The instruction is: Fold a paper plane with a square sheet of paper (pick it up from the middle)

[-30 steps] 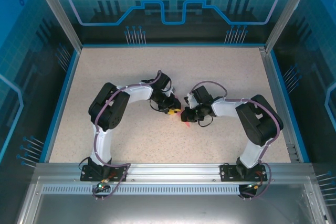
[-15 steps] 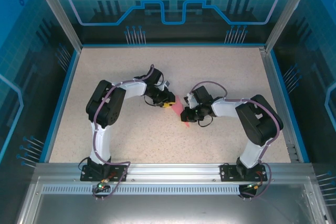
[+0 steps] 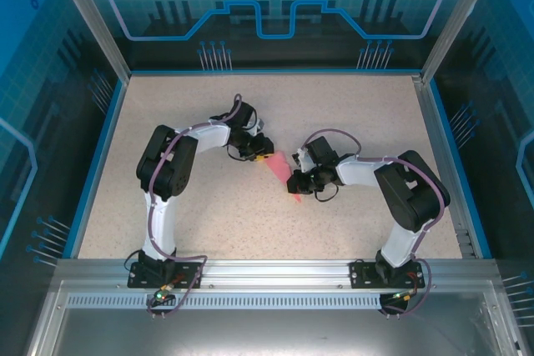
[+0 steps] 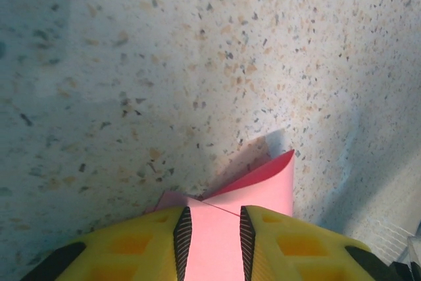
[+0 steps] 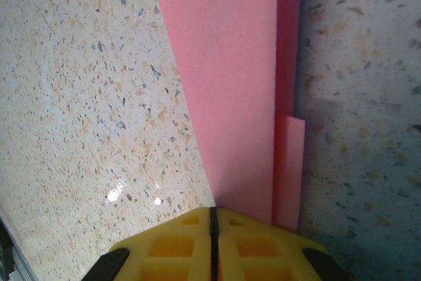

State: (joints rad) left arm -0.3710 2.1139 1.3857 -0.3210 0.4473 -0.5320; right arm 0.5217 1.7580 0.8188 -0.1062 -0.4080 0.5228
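Paper plane (image 3: 279,171), one, pinched by two tools: left tool (image 3: 263,157), right tool (image 3: 293,184).

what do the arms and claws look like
The left arm and right arm have white links, bulky black joints and lilac cables looped alongside. The left claw and right claw have yellow fingers with recessed pockets.

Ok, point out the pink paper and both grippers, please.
pink paper (image 3: 279,169): top view, middle of the visible strip.
left gripper (image 4: 212,218): left wrist view, midway between its fingertips.
right gripper (image 5: 212,216): right wrist view, seam between fingertips.
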